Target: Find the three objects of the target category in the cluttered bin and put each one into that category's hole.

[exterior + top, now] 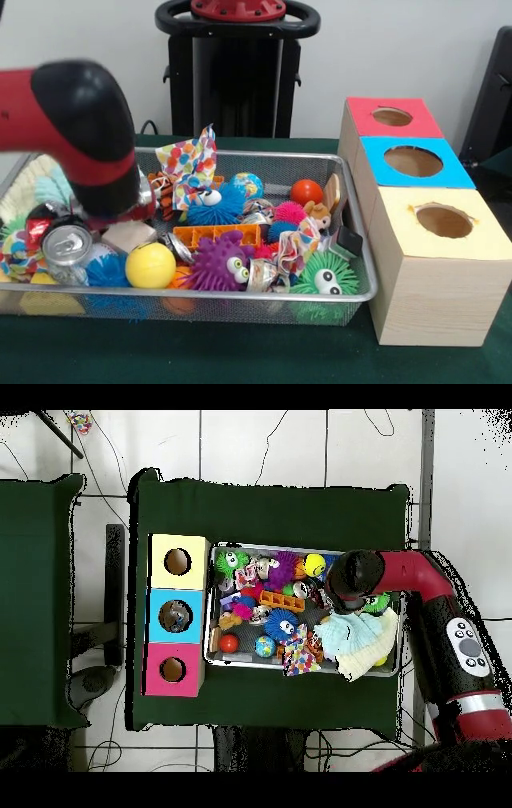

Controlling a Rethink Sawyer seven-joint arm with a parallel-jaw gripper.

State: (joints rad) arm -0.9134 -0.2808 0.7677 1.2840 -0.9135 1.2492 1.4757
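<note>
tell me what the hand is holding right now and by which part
It cannot be told. The arm reaches down into the mesh bin over the left end of the clutter, and its own bulk hides the hand in both views, so no hold on anything shows.

My arm, bent low

My red-and-black arm [440, 609] reaches in from five o'clock overhead, wrist [84, 136] angled down; my claw is hidden beneath it.

A mesh bin [352, 232] is sitting crammed with spiky balls, cans and toys. Beside it are standing three wooden boxes with holes: red [392, 117], blue [414, 161], yellow [444, 221].
</note>
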